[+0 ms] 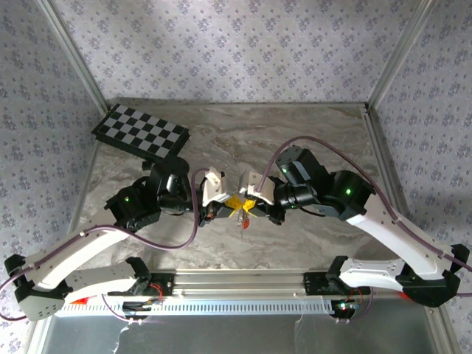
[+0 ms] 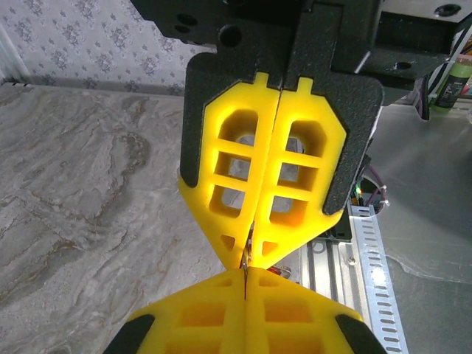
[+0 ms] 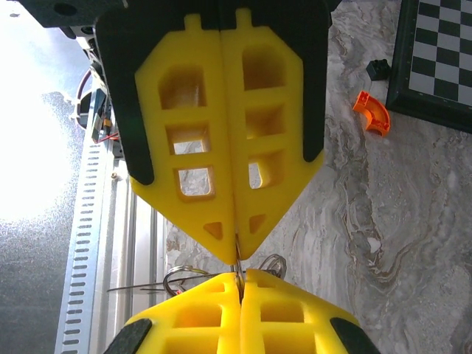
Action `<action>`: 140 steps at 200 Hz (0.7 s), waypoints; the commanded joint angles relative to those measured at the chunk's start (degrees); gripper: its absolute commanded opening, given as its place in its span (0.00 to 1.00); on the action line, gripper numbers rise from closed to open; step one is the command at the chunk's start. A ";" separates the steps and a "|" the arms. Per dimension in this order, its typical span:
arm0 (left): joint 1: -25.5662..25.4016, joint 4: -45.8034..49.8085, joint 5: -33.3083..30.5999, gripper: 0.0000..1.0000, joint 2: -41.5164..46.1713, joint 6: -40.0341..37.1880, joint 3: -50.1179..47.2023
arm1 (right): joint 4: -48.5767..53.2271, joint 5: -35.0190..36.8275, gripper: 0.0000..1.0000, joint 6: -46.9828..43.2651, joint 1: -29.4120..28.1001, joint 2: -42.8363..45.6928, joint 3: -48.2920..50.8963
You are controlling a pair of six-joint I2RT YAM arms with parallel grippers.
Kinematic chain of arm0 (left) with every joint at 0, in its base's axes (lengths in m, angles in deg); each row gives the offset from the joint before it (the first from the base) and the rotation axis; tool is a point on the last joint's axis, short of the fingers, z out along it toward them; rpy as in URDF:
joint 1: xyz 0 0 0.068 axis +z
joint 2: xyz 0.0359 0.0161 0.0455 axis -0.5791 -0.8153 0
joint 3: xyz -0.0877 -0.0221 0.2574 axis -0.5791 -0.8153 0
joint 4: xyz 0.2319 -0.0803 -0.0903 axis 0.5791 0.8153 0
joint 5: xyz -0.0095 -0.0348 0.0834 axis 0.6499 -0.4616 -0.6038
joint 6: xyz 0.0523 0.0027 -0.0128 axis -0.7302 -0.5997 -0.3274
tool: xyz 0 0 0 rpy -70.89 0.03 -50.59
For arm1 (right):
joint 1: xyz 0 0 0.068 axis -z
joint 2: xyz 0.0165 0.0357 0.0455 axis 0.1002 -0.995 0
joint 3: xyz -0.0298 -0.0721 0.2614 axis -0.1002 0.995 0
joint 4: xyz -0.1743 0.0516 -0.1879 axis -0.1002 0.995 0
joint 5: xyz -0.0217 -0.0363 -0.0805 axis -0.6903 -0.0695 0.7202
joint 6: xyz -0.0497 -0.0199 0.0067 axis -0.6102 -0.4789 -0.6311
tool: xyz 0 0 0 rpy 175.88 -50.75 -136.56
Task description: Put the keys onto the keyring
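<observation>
The two grippers meet tip to tip above the marble table (image 1: 310, 133), on the near side of the checkerboard (image 1: 140, 133) and off to its right.

The left gripper (image 1: 236, 201) has its yellow fingers (image 3: 221, 133) pressed flat together. A thin silvery sliver is pinched at their tips, but I cannot tell whether it belongs to a key or to the ring.

The right gripper (image 1: 249, 206) is closed as well, its fingers (image 2: 265, 169) meeting along one seam. In the right wrist view, the silvery wire loops of the keyring (image 3: 182, 277) stick out on both sides of that gripper's tips, so it appears clamped on the ring. The ring is held up off the table, nearer the arm bases than the checkerboard is.

A key (image 1: 245, 220) with a red head hangs just under the meeting point, on the side away from the checkerboard.

An orange curved piece (image 3: 371, 112) lies on the table just beside the checkerboard's edge. A small black block (image 3: 377, 69) sits near it, also close against the board. Both are well apart from the grippers.
</observation>
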State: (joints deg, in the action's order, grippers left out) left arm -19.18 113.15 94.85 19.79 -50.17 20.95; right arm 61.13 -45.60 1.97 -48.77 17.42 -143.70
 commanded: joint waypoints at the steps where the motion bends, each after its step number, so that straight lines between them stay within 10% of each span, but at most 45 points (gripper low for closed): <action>1: -0.54 -2.81 1.43 0.00 1.62 0.38 -0.17 | -2.25 -1.82 0.00 0.62 -0.50 0.47 -1.60; 140: -0.49 -19.35 4.72 0.00 6.68 7.91 -4.40 | -11.58 -4.54 0.19 7.89 0.46 7.87 4.47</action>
State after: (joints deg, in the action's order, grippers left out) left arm -19.18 98.83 97.34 25.49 -43.46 16.60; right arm 52.32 -48.07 7.83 -48.71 23.98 -140.25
